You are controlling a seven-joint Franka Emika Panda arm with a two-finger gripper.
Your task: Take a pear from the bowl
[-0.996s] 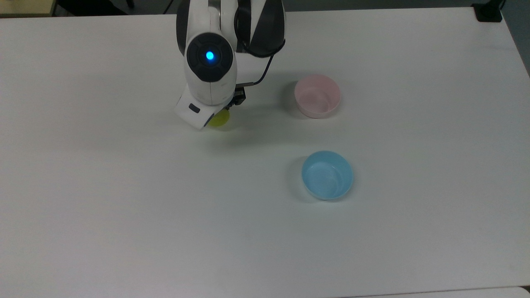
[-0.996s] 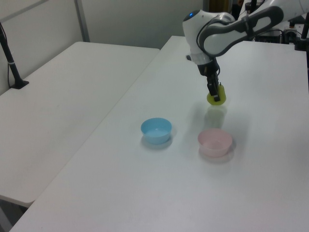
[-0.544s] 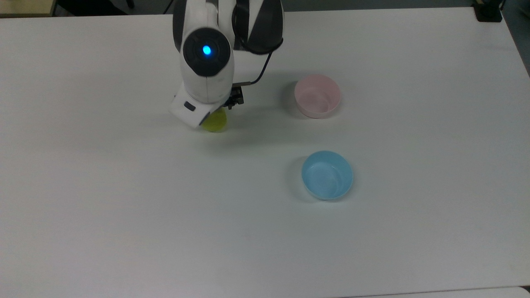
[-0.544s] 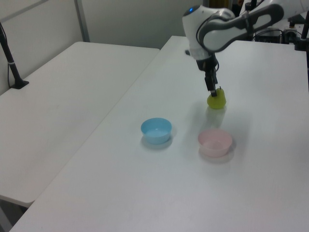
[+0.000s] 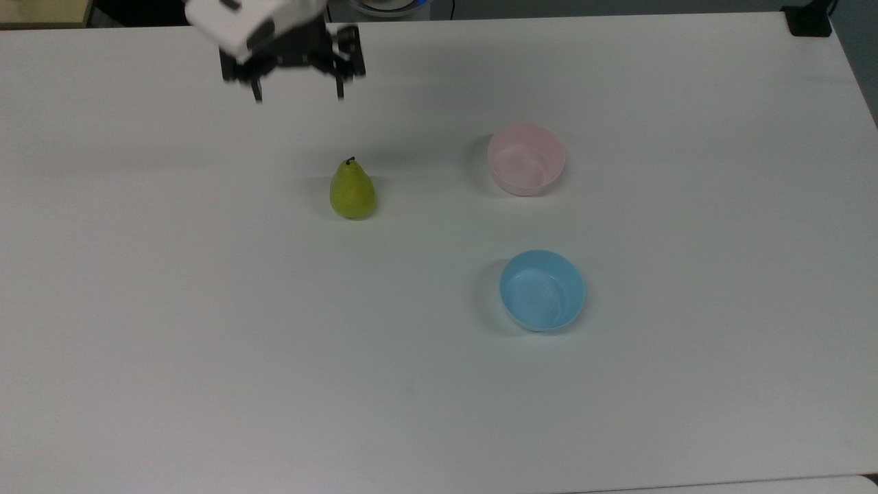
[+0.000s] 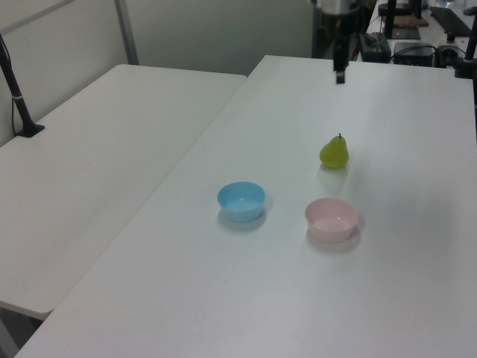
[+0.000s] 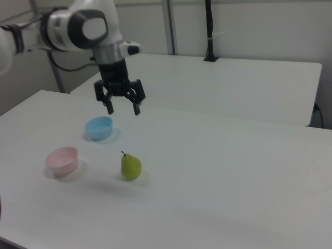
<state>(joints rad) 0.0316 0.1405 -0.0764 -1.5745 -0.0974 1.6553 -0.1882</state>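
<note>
pear (image 5: 352, 192) stands upright on the table (image 5: 206, 309), fingers (image 5: 258, 92) spread wide above it, holding nothing

Pear (image 5: 352, 192) upright on table, apart from seemingly empty pink bowl (image 5: 526, 160)

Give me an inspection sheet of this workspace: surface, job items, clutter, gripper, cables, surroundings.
Surface: white table, no marks seen.
Job items: the pear stands upright on the table, stem up, outside both bowls; the pink bowl is upright and holds nothing.
Clutter: a light blue bowl, upright, holding nothing.
Gripper: the gripper hangs open above the table, away from the pear, carrying nothing.
Cables: nothing seen on the table.
Surroundings: a second white table alongside; a black clamp at the far corner in the top view.
</note>
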